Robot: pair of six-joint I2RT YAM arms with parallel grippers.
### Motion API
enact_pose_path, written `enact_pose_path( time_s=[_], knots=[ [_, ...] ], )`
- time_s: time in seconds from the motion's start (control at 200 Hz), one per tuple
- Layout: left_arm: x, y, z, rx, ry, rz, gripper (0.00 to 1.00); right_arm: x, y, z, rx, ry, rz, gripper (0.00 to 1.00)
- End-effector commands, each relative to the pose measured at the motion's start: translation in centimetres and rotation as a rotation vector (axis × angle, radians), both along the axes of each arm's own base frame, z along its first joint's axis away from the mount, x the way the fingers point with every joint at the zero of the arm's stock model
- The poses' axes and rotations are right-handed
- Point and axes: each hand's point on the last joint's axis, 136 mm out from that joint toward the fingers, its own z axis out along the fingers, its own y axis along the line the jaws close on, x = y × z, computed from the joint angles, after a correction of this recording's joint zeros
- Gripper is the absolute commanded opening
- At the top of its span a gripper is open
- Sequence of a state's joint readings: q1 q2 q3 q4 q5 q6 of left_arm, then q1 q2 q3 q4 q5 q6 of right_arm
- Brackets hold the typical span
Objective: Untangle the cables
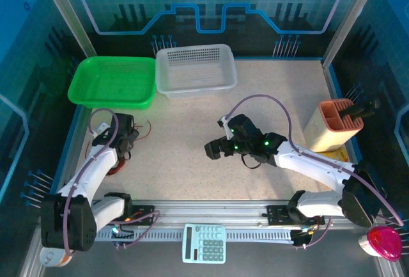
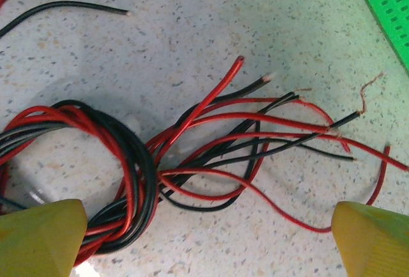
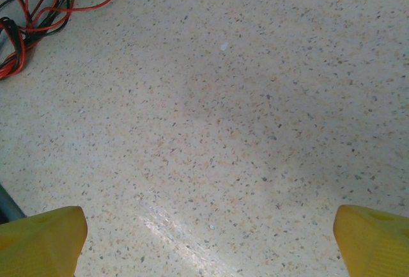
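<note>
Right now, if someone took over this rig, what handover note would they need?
Left hand: open, empty, poised over the cables.
Right hand: open, empty, over bare table, off to the side of the bunch.
Cables: red and black wires in one bunch on the table near the green basket, forming a twisted coil with loose ends fanning out.
Done: nothing clearly separated yet.
Left: all the untangling.

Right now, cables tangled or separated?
Tangled: the red and black cables wind together into one twisted loop, with their loose ends crossing beside it.
</note>
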State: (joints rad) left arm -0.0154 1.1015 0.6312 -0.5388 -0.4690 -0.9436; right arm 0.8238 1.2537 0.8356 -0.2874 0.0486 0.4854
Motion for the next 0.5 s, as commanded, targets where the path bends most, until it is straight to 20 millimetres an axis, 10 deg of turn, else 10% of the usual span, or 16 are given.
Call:
enact_pose_path(
  time_s=[0.0,0.215,0.36,0.495],
  knots=[
    [1.5,0.6,0.2,0.029,-0.033,0.003,0.99,0.9,0.4,1.3,-0.009,-0.053,-0.006,1.0],
    [7.0,-3.8,7.1,-0.037,-0.245,-0.298,0.98,3.5,-0.5,4.0,-0.046,-0.116,-0.05,1.0],
    [11.3,-6.2,13.8,-0.06,-0.348,-0.445,0.99,8.8,-1.3,7.3,-0.045,-0.134,-0.151,1.0],
    [17.6,-8.0,15.1,-0.103,-0.299,-0.544,0.99,15.1,-3.1,8.6,-0.131,-0.13,-0.302,1.0]
  ],
)
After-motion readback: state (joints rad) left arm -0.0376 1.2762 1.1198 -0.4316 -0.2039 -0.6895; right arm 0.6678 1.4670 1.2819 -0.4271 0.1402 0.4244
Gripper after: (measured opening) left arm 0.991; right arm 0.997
